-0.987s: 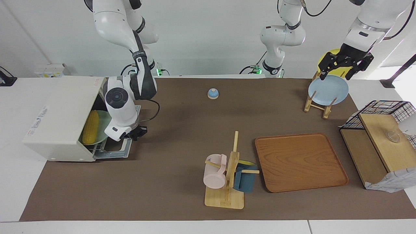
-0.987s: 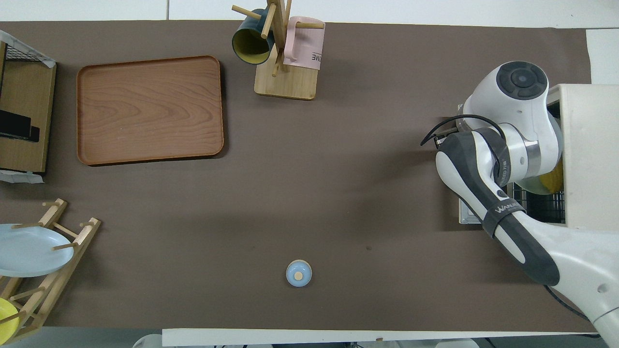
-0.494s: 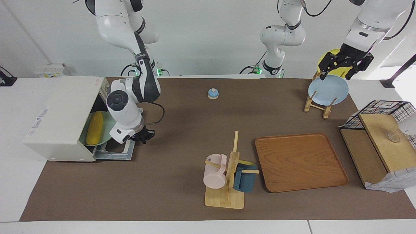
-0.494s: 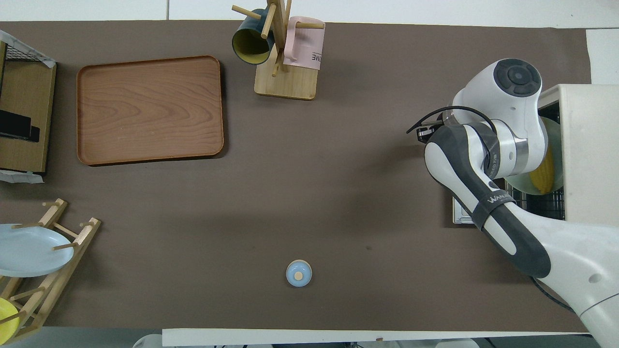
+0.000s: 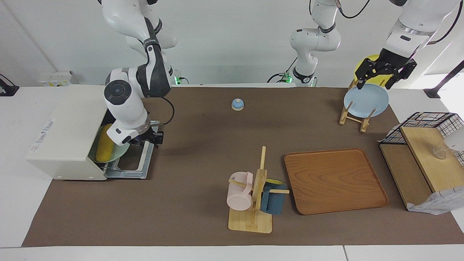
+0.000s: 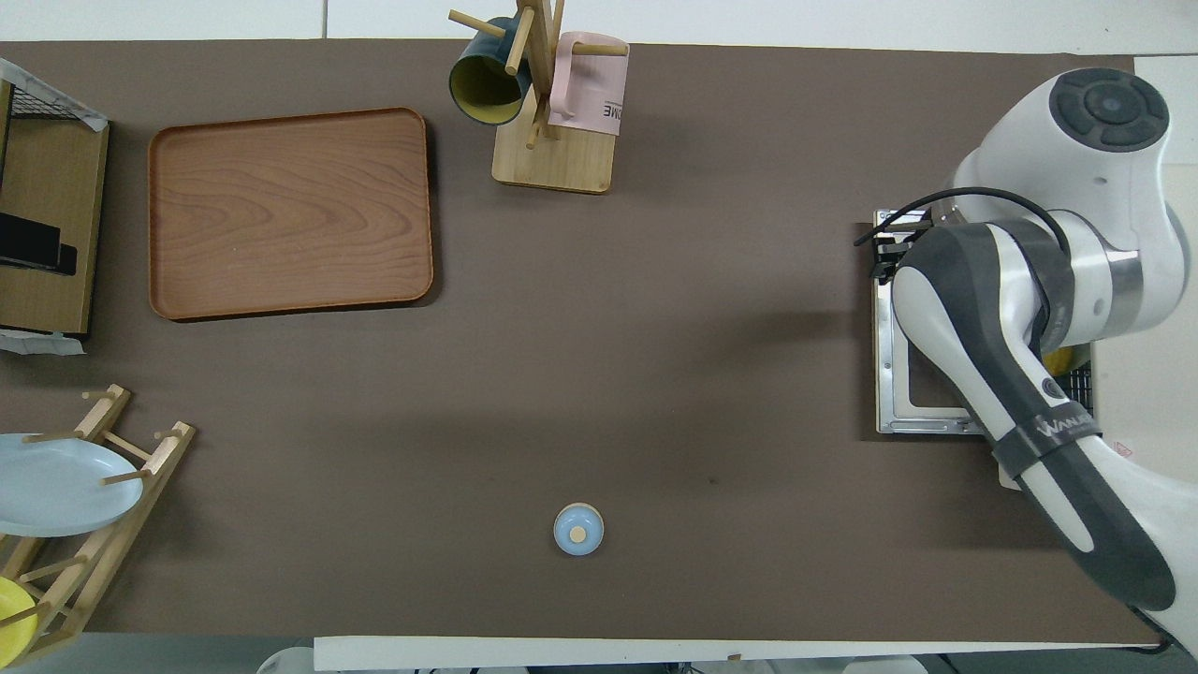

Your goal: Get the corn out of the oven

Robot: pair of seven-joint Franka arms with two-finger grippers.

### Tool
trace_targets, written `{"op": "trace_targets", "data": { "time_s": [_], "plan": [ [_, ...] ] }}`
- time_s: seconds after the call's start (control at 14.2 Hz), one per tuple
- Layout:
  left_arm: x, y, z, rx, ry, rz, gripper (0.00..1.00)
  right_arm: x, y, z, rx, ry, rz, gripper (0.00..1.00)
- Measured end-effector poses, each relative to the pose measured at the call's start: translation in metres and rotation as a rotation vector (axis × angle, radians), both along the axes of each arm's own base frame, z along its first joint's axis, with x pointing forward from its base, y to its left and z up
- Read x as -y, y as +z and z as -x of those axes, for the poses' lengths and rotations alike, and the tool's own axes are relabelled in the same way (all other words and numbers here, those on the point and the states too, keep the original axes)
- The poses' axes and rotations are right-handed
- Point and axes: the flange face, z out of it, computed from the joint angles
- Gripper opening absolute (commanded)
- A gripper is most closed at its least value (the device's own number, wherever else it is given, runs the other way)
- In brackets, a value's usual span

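The cream-white oven (image 5: 69,134) stands at the right arm's end of the table, its door (image 5: 136,161) folded down flat. The yellow corn (image 5: 103,143) lies on a pale green plate (image 5: 117,151) at the oven's mouth. My right gripper (image 5: 148,138) hangs just above the open door, beside the plate's rim. In the overhead view the right arm covers the plate, only a sliver of corn (image 6: 1067,360) shows, and the gripper (image 6: 887,255) is over the door's edge (image 6: 897,374). My left gripper (image 5: 378,78) waits open over the plate rack.
A wooden tray (image 5: 335,180) and a mug stand (image 5: 253,203) with a pink and a blue mug lie mid-table. A small blue knob (image 5: 237,104) sits nearer the robots. A rack holds a light blue plate (image 5: 366,101); a wire basket (image 5: 424,119) with boards stands beside it.
My right gripper has risen, and it has turned slightly. The left arm has not moved.
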Motion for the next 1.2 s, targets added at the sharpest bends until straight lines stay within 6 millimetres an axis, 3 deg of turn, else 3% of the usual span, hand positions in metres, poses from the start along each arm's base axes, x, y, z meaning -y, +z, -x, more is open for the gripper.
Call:
{"op": "trace_targets", "data": {
  "time_s": [0.35,0.71,1.06,1.2],
  "plan": [
    [0.0,0.0,0.0,0.0,0.0,0.0,1.0,0.075,-0.02,0.01,-0.027,-0.11,0.02,0.64],
    [0.0,0.0,0.0,0.0,0.0,0.0,1.0,0.074,-0.038,0.015,-0.006,-0.103,0.013,0.57],
    [0.0,0.0,0.0,0.0,0.0,0.0,1.0,0.073,-0.044,0.017,-0.007,-0.1,0.012,0.28],
    [0.0,0.0,0.0,0.0,0.0,0.0,1.0,0.072,-0.048,0.019,-0.011,-0.097,0.011,0.0]
  ]
}}
